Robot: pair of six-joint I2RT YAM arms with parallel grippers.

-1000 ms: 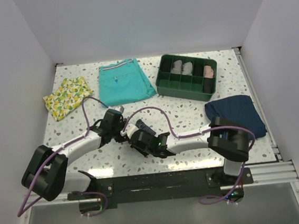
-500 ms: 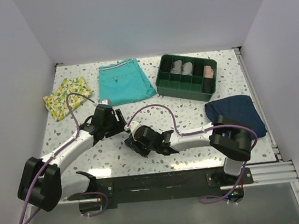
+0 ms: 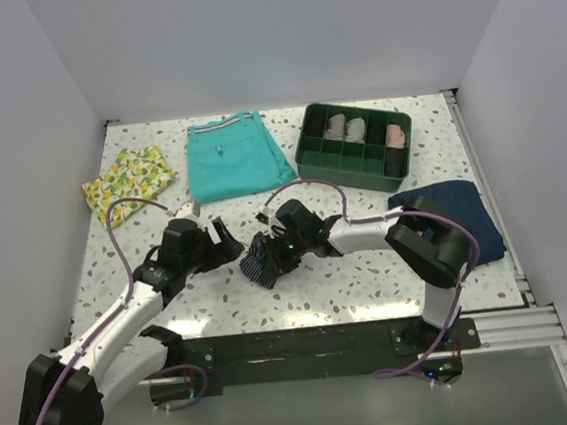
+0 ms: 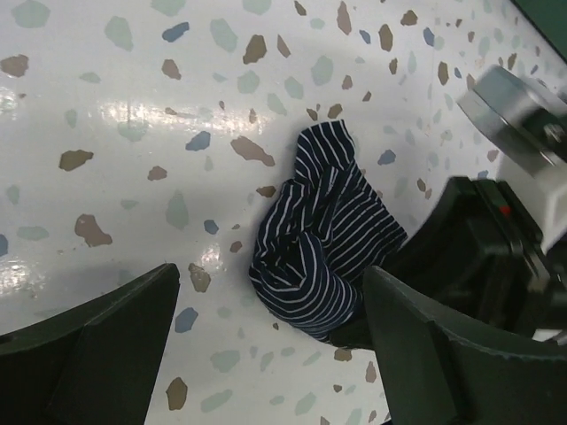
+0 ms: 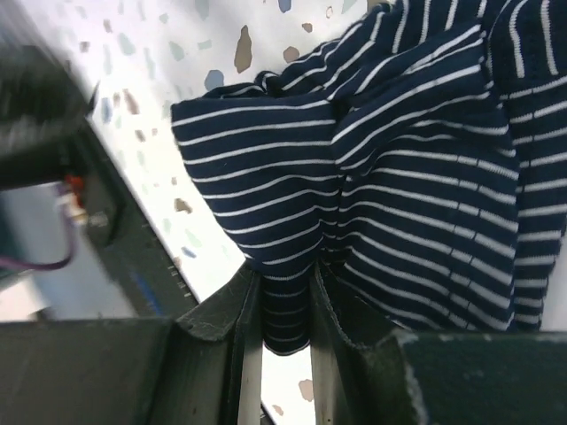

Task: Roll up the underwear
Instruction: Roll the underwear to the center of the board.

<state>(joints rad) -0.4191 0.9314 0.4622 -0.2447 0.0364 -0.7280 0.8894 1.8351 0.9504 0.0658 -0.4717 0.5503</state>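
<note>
The underwear (image 3: 260, 266) is a crumpled, partly rolled bundle of dark navy cloth with thin pale stripes, lying on the speckled table near the middle front. My right gripper (image 3: 273, 253) is shut on a fold of it; in the right wrist view the fingers (image 5: 239, 328) pinch a striped edge of the underwear (image 5: 399, 177). My left gripper (image 3: 223, 240) stands open just left of the bundle, apart from it. In the left wrist view the underwear (image 4: 323, 248) lies between and beyond the wide-spread left gripper (image 4: 270, 288), with the right arm's dark body touching it at the right.
A green divided tray (image 3: 308, 160) with rolled items sits at the back right. Teal shorts (image 3: 236, 157) lie at the back middle, a lemon-print cloth (image 3: 128, 184) at the back left, and a plain navy garment (image 3: 454, 211) at the right.
My left gripper has opened, let go of the underwear and drawn back to the left. My right gripper has turned in place, keeping its hold on the bundle.
</note>
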